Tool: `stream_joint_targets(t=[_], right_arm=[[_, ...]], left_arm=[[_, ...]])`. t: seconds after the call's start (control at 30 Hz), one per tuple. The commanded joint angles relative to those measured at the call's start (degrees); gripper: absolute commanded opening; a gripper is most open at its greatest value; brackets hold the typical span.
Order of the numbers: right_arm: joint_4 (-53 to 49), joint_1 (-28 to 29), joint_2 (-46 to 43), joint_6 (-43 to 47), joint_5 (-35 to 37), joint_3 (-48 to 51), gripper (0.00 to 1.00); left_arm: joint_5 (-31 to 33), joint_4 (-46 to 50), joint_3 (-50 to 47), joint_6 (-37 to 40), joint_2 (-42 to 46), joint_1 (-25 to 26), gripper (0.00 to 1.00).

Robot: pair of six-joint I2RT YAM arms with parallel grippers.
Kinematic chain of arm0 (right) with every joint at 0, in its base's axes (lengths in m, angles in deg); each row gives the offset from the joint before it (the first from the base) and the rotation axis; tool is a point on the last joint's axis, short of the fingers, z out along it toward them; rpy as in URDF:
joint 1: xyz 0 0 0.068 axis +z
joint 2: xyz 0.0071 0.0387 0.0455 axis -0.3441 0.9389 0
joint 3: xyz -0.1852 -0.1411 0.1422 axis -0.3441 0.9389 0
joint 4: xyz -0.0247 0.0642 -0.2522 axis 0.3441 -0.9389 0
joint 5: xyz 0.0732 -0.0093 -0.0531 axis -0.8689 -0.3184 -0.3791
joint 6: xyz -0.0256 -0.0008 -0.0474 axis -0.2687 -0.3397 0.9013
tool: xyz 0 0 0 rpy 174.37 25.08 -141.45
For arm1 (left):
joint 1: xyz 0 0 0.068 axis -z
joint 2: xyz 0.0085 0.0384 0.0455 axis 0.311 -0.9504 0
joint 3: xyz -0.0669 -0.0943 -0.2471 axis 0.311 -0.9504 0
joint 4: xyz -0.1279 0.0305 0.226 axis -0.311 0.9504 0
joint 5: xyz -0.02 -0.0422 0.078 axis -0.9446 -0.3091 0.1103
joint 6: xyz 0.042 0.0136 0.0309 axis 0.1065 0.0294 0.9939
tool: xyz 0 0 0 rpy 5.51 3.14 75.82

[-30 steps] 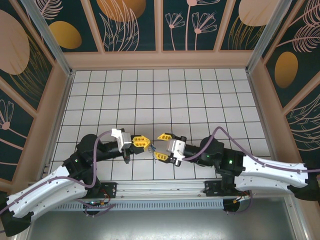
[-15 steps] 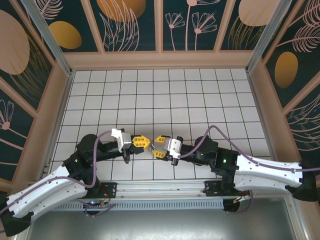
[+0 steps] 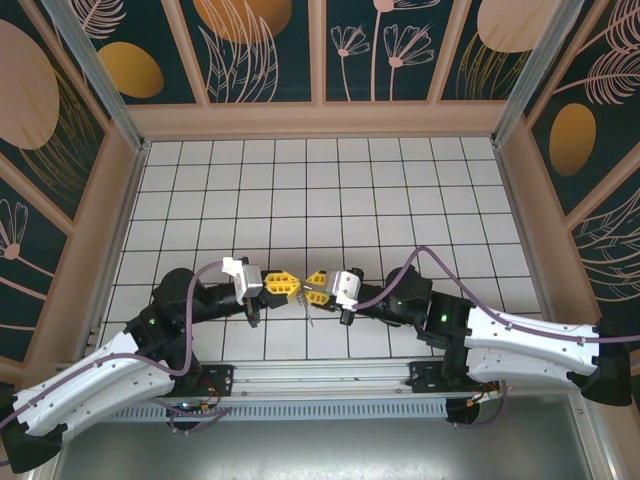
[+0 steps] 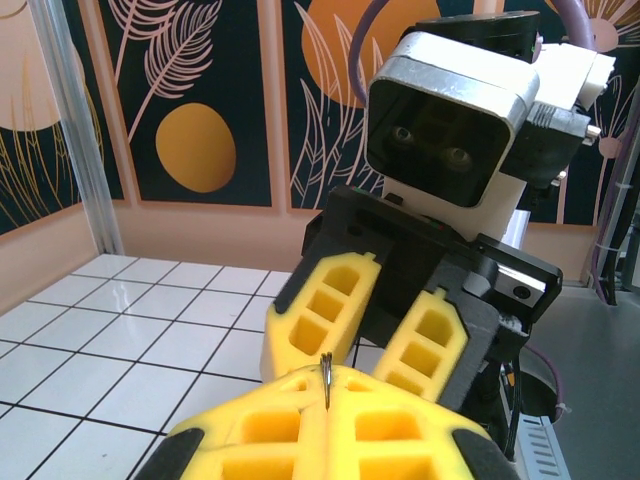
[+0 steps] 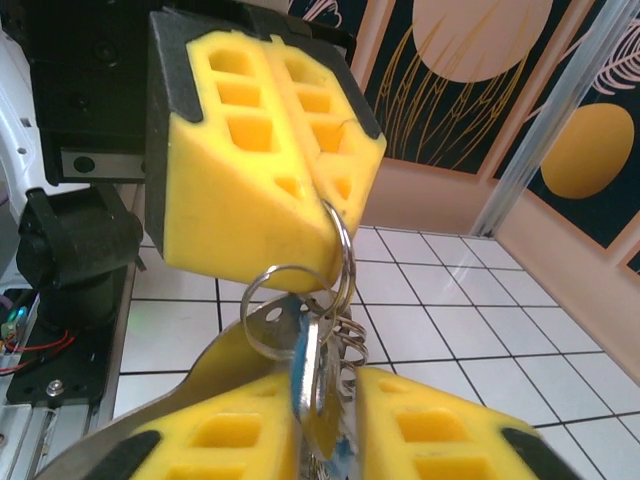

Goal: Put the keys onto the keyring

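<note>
Right wrist: the keys [image 5: 305,370] sit pinched in the right end effector [image 5: 325,405].

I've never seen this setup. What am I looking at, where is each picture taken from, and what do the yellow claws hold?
Two robot arms are bolted at the near edge of a white tiled table. One picture looks down from above; the other two come from a camera on each wrist, facing the opposite claw. The left gripper is shut on a thin metal keyring, held above the table. A small key sits just below it, between the fingers of the right gripper; whether they pinch it I cannot tell.
</note>
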Motion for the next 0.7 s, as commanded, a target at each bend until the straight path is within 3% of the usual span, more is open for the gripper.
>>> stream_joint_targets(t=[0.0,0.13,0.23,0.4,0.53,0.57,0.67], right_arm=[[2.58,-0.26,0.74,-0.59,-1.86,-0.33,0.12],[1.05,-0.32,0.85,-0.24,-1.49,-1.11,0.00],[0.04,0.29,0.71,0.49,2.25,-1.77,0.00],[0.26,3.37,1.45,5.17,14.47,-3.31,0.00],[-0.82,3.75,2.91,7.45,18.62,-6.34,0.00],[-1.37,3.71,3.35,7.97,19.22,-7.37,0.00],[-3.67,3.75,5.14,8.64,20.82,-10.15,0.00]], left_arm=[[-0.15,-1.69,0.72,0.33,1.21,0.10,0.00],[0.36,-1.52,0.26,0.33,1.73,0.07,0.00],[0.80,-1.11,0.17,0.50,2.14,0.04,0.00],[1.96,-0.08,-0.06,1.06,1.80,0.03,0.00],[3.79,-0.59,-0.98,1.02,2.38,0.03,0.00],[4.14,-0.63,-1.22,0.97,2.54,0.08,0.02],[5.46,-0.48,-1.67,1.09,2.99,0.08,0.21]])
